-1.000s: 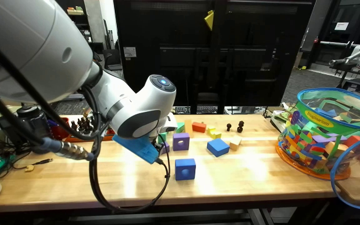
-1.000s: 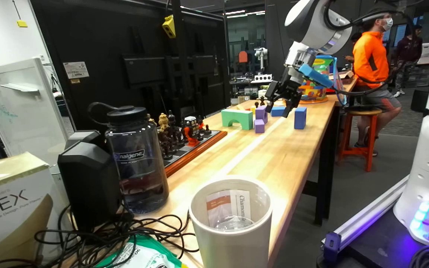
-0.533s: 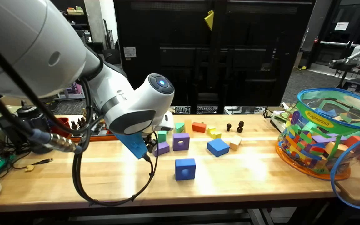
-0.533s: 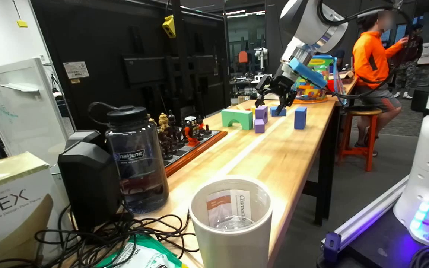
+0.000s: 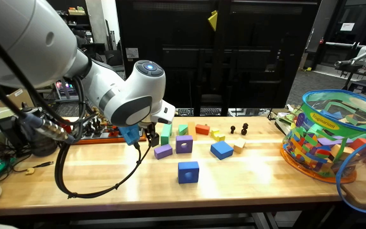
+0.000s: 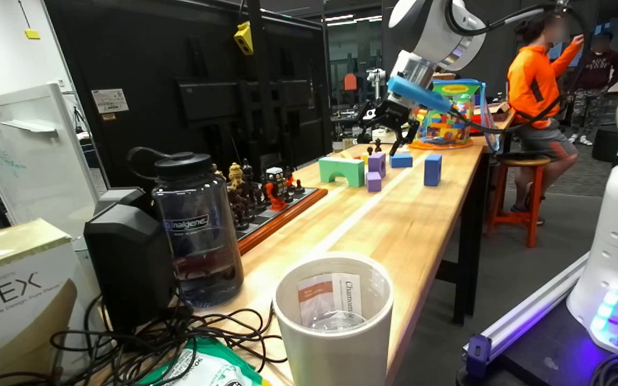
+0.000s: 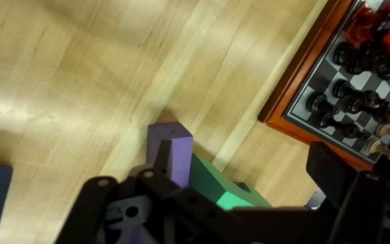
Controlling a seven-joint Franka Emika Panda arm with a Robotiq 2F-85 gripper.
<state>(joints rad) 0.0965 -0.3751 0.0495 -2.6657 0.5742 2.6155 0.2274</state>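
My gripper (image 6: 379,140) is open and holds nothing; it hangs above the table. In the wrist view one finger (image 7: 164,154) overlaps a small purple block (image 7: 181,159), while the far finger (image 7: 327,169) shows in front of the chessboard's corner. A green arch block (image 7: 212,183) lies between them, partly hidden by the gripper. In an exterior view the green arch (image 5: 166,133) stands just right of the gripper, with the purple block (image 5: 163,151) in front. Beside these are a purple block with a hole (image 5: 184,144) and a blue block with a hole (image 5: 188,168).
A chessboard with pieces (image 7: 303,78) lies near the gripper. Farther along are a blue flat block (image 5: 221,150), a red block (image 5: 202,129), a yellow block (image 5: 217,135) and a clear tub of blocks (image 5: 322,143). A bottle (image 6: 196,230) and white cup (image 6: 336,348) stand at one end.
The arm has moved left and risen slightly in both exterior views, its wrist turning. The small purple block and green arch show more fully now. The gripper stays open; the blocks have not moved.
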